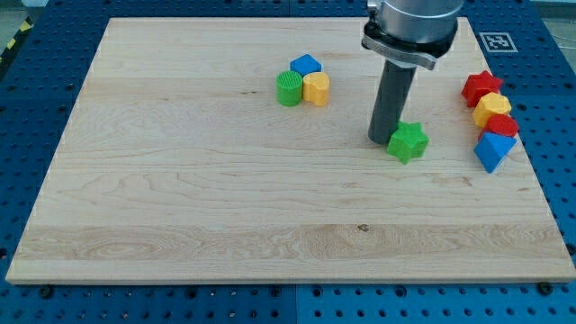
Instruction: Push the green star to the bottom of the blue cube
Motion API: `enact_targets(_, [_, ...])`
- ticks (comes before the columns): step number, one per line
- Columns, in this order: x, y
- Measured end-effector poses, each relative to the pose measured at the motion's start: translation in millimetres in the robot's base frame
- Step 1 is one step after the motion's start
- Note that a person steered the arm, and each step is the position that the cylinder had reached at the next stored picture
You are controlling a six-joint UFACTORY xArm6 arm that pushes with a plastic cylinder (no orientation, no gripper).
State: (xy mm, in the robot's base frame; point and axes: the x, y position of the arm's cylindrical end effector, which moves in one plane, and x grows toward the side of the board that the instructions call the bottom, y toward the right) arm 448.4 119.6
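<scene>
The green star (pixel 409 141) lies on the wooden board at the view's right of centre. My tip (pixel 381 140) touches the star's left side, or nearly so. The blue cube (pixel 306 65) sits near the view's top centre, far to the upper left of the star. A green cylinder (pixel 289 89) and a yellow block (pixel 317 88) sit just below the blue cube, touching it.
At the view's right edge several blocks stand in a column: a red star (pixel 481 86), a yellow block (pixel 492 109), a red block (pixel 502 126) and a blue block (pixel 493 150). The wooden board (pixel 180 180) lies on a blue perforated table.
</scene>
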Motion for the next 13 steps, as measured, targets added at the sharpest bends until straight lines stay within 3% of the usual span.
enact_targets(2, [14,23])
enact_targets(6, [-3,56])
enact_targets(13, [43,65])
